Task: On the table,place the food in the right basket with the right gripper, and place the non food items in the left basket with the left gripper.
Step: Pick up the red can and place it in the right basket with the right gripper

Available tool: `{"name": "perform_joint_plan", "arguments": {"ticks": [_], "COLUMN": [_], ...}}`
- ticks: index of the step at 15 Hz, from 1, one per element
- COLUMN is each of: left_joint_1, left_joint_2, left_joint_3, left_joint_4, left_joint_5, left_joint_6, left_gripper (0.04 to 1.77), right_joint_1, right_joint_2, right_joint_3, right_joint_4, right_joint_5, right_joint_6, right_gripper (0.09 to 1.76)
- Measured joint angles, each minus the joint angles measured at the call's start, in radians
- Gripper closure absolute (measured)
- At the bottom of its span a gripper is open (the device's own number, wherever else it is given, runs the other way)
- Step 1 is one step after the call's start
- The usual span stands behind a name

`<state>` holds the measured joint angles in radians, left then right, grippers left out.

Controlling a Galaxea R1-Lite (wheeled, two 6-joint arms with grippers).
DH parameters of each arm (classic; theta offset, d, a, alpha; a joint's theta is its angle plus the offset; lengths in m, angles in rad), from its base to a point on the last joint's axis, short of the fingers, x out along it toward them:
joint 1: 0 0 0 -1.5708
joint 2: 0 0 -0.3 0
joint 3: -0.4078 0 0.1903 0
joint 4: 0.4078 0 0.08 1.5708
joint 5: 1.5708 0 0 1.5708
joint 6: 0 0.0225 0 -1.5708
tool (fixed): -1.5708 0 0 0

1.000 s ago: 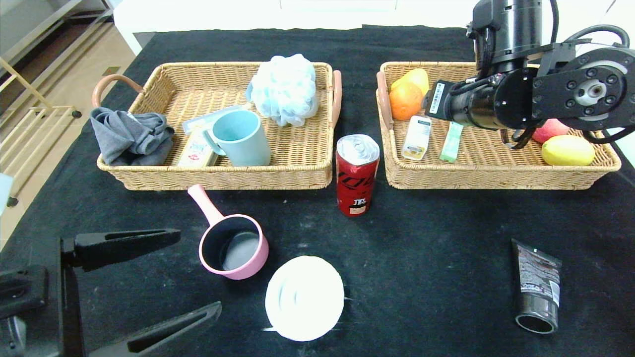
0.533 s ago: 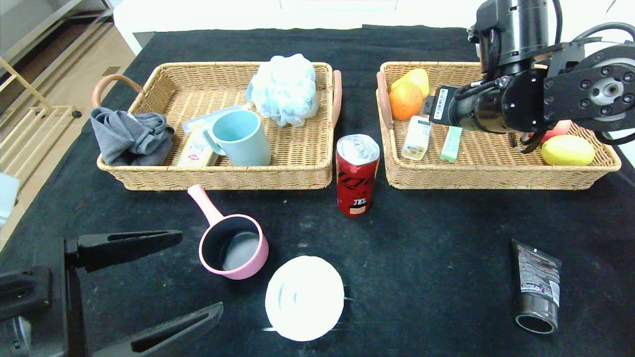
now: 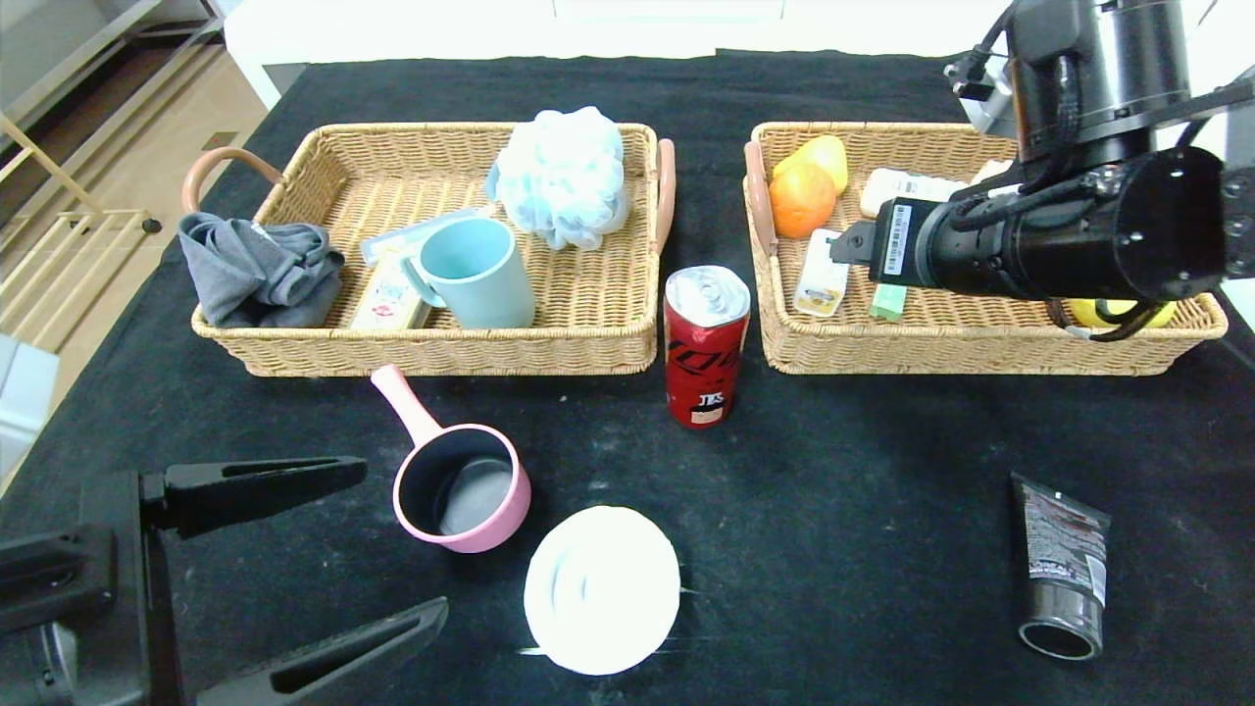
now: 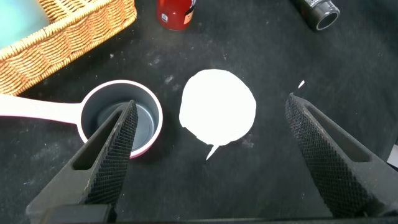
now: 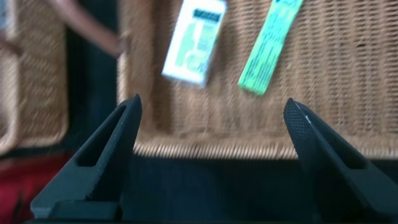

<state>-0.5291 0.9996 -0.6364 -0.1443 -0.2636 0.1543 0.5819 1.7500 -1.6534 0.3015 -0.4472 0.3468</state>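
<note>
A red soda can (image 3: 706,345) stands on the black table (image 3: 843,471) between the left basket (image 3: 441,353) and the right basket (image 3: 980,351). A white-yellow drink carton (image 3: 822,275) and a green candy stick (image 3: 890,300) lie in the right basket. A pink pot (image 3: 461,485), a white ridged disc (image 3: 601,588) and a black tube (image 3: 1061,564) lie on the table. My left gripper (image 3: 405,538) is open, low at the front left, with the disc (image 4: 217,106) and the pot (image 4: 149,121) before it. My right gripper (image 5: 212,104) is open and empty over the right basket's front rim (image 5: 249,146). Its wrist (image 3: 980,255) hides its fingers in the head view.
The left basket holds a grey cloth (image 3: 260,270), a teal mug (image 3: 476,275), a pale blue bath puff (image 3: 564,176) and flat packets. The right basket holds an orange (image 3: 801,199), yellow fruit (image 3: 824,152) and a white packet (image 3: 907,186). A shelf (image 3: 59,226) stands beyond the table's left edge.
My right arm has swung right and toward the basket's front, so its wrist now covers the red fruit and most of the lemon. My left gripper has barely shifted. No object has moved.
</note>
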Motion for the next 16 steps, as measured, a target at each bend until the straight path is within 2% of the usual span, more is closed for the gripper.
{"name": "perform_joint_plan", "arguments": {"ticks": [4,7,9,12,16], "left_joint_1": [0.0,0.004,0.008,0.01,0.011], "left_joint_2": [0.013,0.026,0.03,0.029,0.03], "left_joint_3": [0.004,0.005,0.005,0.001,0.002], "left_joint_4": [0.0,-0.001,-0.002,-0.002,-0.002], "left_joint_5": [0.0,0.0,0.0,0.0,0.0], "left_joint_6": [0.0,-0.001,0.0,0.0,0.001], "left_gripper": [0.09,0.09,0.09,0.09,0.09], "right_joint_1": [0.064,0.116,0.159,0.221,0.31], "right_joint_2": [-0.121,-0.195,-0.225,-0.238,-0.202], "right_joint_3": [0.191,0.325,0.4,0.511,0.545], "right_joint_4": [-0.01,-0.016,-0.081,-0.29,-0.327], "right_joint_5": [0.031,0.089,0.103,0.108,0.105], "right_joint_6": [-0.034,-0.06,-0.08,-0.178,-0.211], "right_gripper": [0.17,0.16,0.15,0.15,0.15]}}
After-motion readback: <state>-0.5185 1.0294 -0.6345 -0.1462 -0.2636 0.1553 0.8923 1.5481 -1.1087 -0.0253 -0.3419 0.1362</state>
